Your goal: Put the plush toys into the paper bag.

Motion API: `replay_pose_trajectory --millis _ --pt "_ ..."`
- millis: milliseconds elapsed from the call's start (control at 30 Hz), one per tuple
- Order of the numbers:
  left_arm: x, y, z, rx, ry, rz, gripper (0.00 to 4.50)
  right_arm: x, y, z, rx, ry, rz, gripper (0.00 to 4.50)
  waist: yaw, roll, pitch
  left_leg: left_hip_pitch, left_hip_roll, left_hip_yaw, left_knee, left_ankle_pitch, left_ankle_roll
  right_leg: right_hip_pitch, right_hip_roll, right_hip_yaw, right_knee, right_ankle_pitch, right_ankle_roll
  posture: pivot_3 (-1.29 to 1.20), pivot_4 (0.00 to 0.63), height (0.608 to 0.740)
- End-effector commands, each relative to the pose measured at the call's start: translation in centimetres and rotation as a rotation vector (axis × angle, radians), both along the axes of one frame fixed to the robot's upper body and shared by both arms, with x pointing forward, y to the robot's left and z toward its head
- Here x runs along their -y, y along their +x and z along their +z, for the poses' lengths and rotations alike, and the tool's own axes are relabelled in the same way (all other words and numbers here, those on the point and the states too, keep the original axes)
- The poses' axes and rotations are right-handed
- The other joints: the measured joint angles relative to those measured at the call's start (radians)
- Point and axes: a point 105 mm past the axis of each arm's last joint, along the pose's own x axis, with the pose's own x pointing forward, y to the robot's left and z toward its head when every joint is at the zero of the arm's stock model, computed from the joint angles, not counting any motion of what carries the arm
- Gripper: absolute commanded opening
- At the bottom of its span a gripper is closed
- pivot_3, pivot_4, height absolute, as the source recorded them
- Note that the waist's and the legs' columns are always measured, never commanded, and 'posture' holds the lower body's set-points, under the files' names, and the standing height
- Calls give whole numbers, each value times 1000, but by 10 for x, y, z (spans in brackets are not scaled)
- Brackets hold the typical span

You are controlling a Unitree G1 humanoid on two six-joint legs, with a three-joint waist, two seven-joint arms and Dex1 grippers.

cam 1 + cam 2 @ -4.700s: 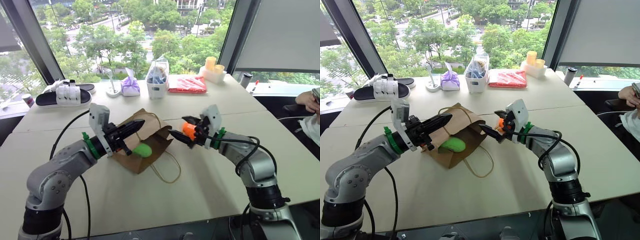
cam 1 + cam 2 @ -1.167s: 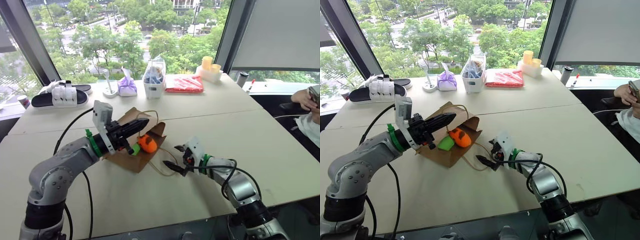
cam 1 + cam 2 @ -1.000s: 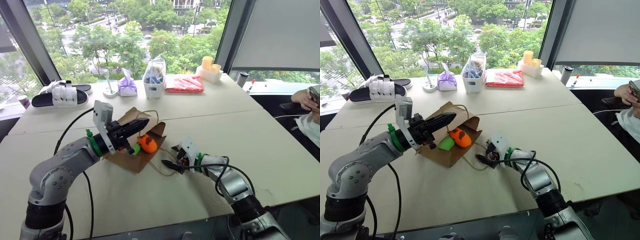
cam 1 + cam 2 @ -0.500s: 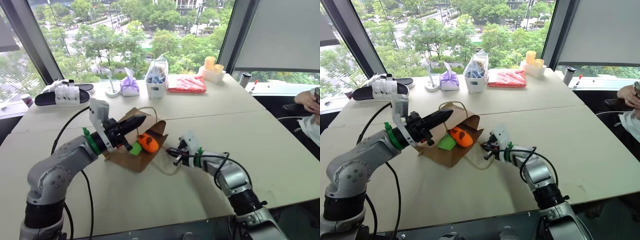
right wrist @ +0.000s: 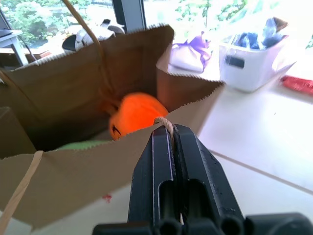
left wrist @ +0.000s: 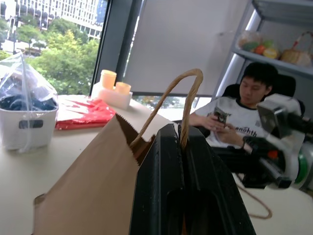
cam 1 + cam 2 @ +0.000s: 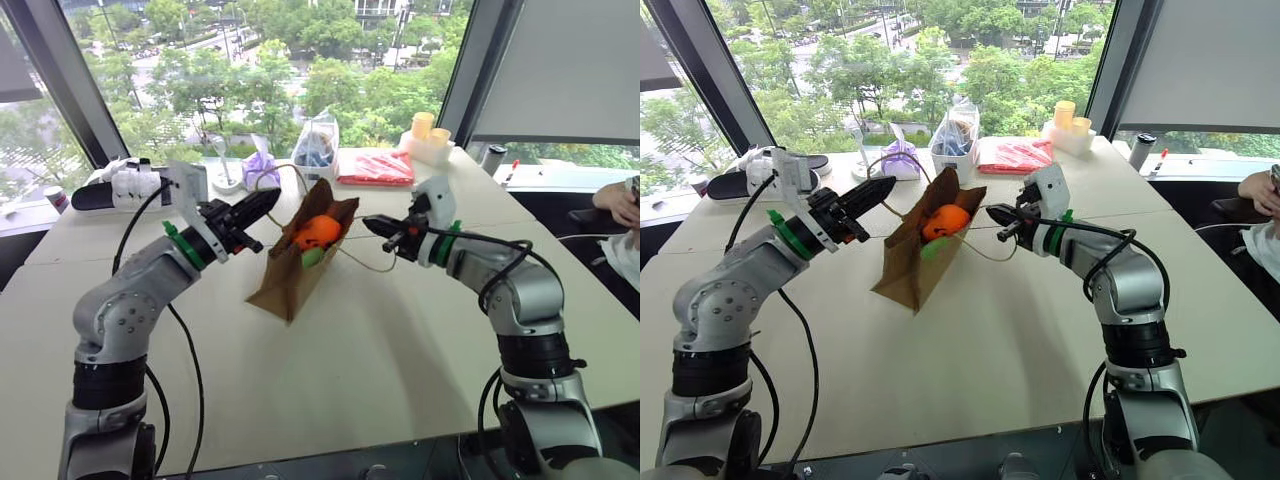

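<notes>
Paper bag (image 7: 300, 262), earlier lying flat on worktop (image 7: 380, 340), was lifted upright at frame centre. Left pincer (image 7: 262, 201) clenched on one handle; right pincer (image 7: 375, 226), open a second before, clenched on other handle. Orange plush (image 7: 318, 231) and green plush (image 7: 313, 257) sat in bag mouth.

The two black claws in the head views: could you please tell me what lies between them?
Between the left claw and right claw hangs the brown paper bag, holding the orange plush toy.
</notes>
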Motion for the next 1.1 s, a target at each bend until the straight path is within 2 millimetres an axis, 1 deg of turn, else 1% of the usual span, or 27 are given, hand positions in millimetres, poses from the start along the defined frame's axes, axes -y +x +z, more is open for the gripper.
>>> replay_pose_trajectory --millis 33,133,233,300,400,433,500,667,733,1100 --pt "-1 0 -3 24 0 19 0 2 -2 21 63 24 7 17 -1 0 0 0 0 0 0 0 0 0 0 0 0 0 0 0 150 740" --pt "-4 0 -3 24 -26 30 0 4 -4 31 85 42 14 17 1 0 0 0 0 0 0 0 0 0 0 0 0 0 0 0 150 740" --pt "0 -3 6 41 -68 12 0 8 -6 43 100 72 25 17 1 0 0 0 0 0 0 0 0 0 0 0 0 0 0 0 150 740" --pt "2 -5 9 44 -84 4 0 10 -5 47 106 76 18 17 2 0 0 0 0 0 0 0 0 0 0 0 0 0 0 0 150 740" --pt "-1 -5 12 34 -129 7 0 9 -6 52 102 105 23 17 2 0 0 0 0 0 0 0 0 0 0 0 0 0 0 0 150 740" --pt "-1 -5 10 28 -124 9 0 9 -6 52 99 106 24 17 2 0 0 0 0 0 0 0 0 0 0 0 0 0 0 0 150 740" --pt "0 -4 1 8 -98 13 0 8 -5 45 77 94 21 17 0 0 0 0 0 0 0 0 0 0 0 0 0 0 0 0 150 740" --pt "1 2 -16 -50 -56 24 0 7 -1 23 39 52 4 17 1 0 0 0 0 0 0 0 0 0 0 0 0 0 0 0 150 740" --pt "2 3 -19 -66 -55 23 0 7 -1 23 36 62 -2 17 1 0 0 0 0 0 0 0 0 0 0 0 0 0 0 0 150 740" --pt "2 3 -19 -70 -56 19 0 8 -1 23 37 65 -1 17 1 0 0 0 0 0 0 0 0 0 0 0 0 0 0 0 150 740"
